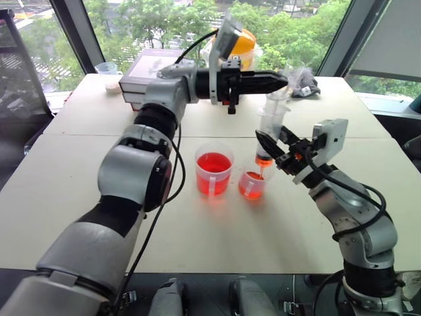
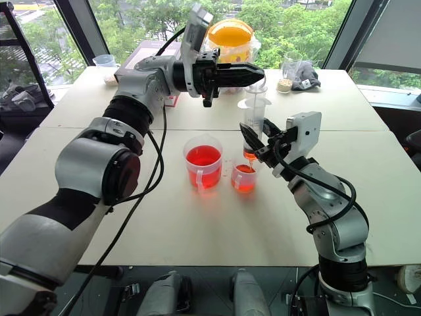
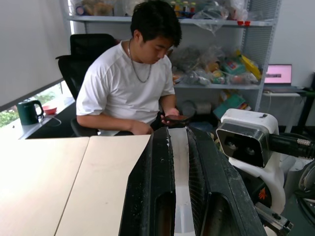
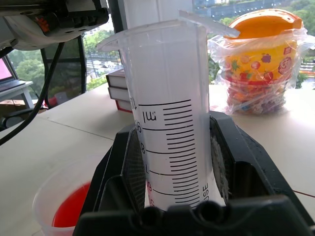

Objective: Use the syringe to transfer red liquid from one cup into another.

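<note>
Table edges: the table (image 1: 72,184) runs wide to both sides; its far edge lies along the windows and its near edge is just below the arms.
Open room: we see bare tabletop left of the cups, in front of them, and to the right past the right arm.
Back clutter: books (image 1: 146,74), a bagged jar (image 1: 241,43), two clear cups (image 1: 106,68) (image 1: 294,67) and a dark cloth (image 1: 306,86) all sit along the far side, well apart from the red cups.
Person: a person (image 3: 129,86) sits to the right of the table, looking down at a phone.
Right claw: the right claw (image 1: 275,140) is clamped around the lower barrel of the syringe (image 1: 272,118), one finger on each side, holding it upright.
Left claw: the left claw (image 1: 281,80) is held level above the syringe, with only a thin slit between its fingers; its tips are at the plunger top, and we cannot tell whether they pinch it.
Syringe: its tip points down into the small cup (image 1: 251,186), and a little red shows at the bottom of the barrel.
Cups: the big cup (image 1: 214,171) stands just beside the small one, on its left; both hold red liquid.
Count: one syringe, two red cups, two clear cups at the back, three stacked books, one jar.
</note>
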